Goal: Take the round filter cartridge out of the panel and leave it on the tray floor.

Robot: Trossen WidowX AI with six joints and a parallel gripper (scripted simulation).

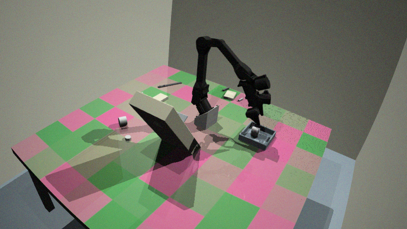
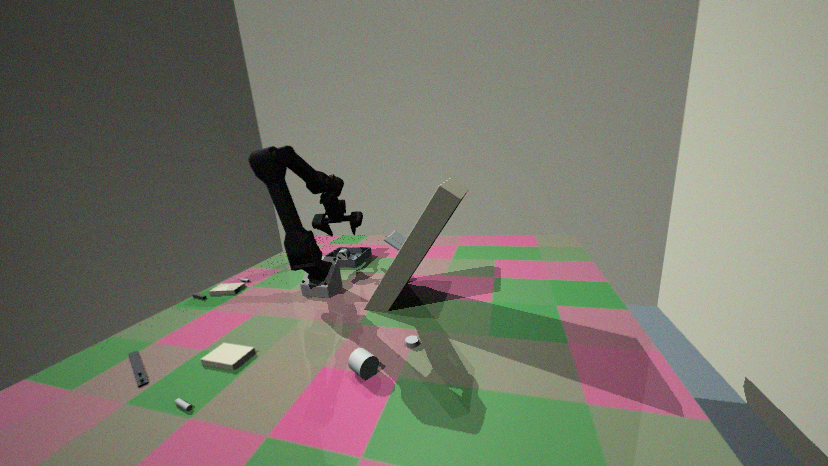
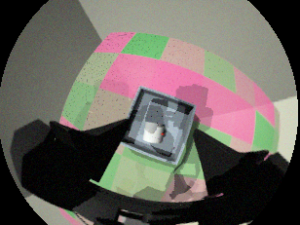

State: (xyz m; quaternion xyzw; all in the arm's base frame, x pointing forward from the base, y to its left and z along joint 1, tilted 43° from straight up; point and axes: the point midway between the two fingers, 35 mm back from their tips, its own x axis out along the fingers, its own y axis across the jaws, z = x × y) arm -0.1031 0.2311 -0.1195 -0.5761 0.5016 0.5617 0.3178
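Note:
The white round cartridge [image 1: 254,132] [image 2: 343,254] [image 3: 153,132] is inside the grey tray [image 1: 251,144] [image 2: 360,259] [image 3: 151,154] and appears to lie on its side. Its slots cannot be made out. The frames do not show whether it is still. My gripper [image 1: 257,123] [image 2: 343,233] [image 3: 162,127] is open and empty, above the tray and the cartridge, with its fingers apart. In the top view the near fingertip shows just behind and above the cartridge; the other is hidden. The service panel [image 1: 151,103] [image 2: 421,248] leans on the table; its socket face is hidden.
A white cylinder [image 1: 122,121] [image 2: 363,363] and a small disc [image 1: 128,137] [image 2: 411,340] lie beyond the panel from the tray. Two cream blocks [image 1: 230,95] [image 2: 228,356], a dark bar [image 1: 169,84] [image 2: 138,368] and small pins lie along the robot's side of the table.

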